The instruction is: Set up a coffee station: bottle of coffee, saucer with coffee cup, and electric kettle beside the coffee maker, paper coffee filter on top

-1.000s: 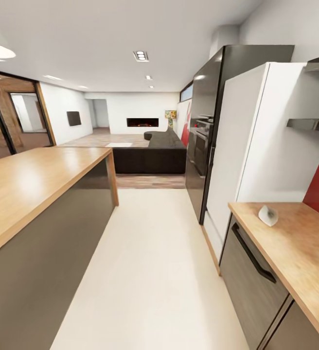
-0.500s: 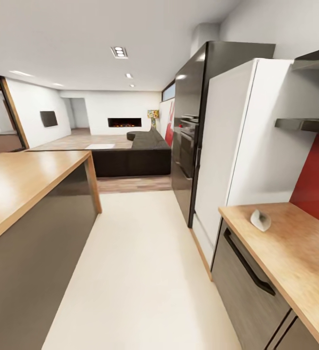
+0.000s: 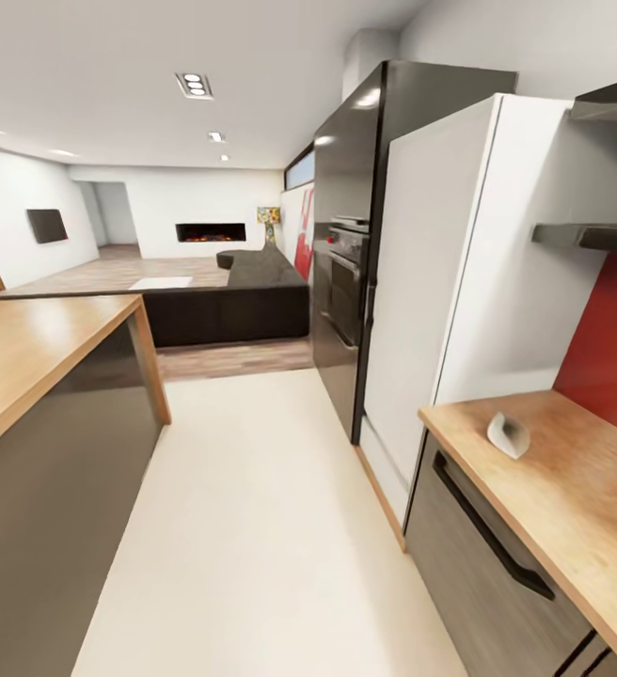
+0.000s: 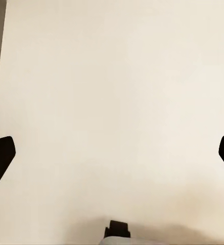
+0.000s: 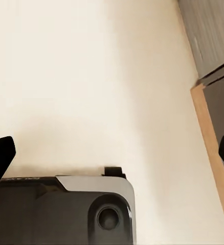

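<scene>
On the right countertop (image 3: 572, 489), head view: a paper coffee filter (image 3: 508, 435) is seen lying near the edge, no coffee maker beside it | left wrist: left gripper (image 4: 112, 153) spread wide, empty, floor (image 4: 112, 102) below | right wrist: right gripper (image 5: 112, 153) likewise, cabinet base (image 5: 214, 46) alongside | station judged barely begun.

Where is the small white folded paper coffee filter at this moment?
In the head view, the small white folded paper coffee filter lies on the wooden countertop at the right, near its far end, just beside the tall white refrigerator.
</scene>
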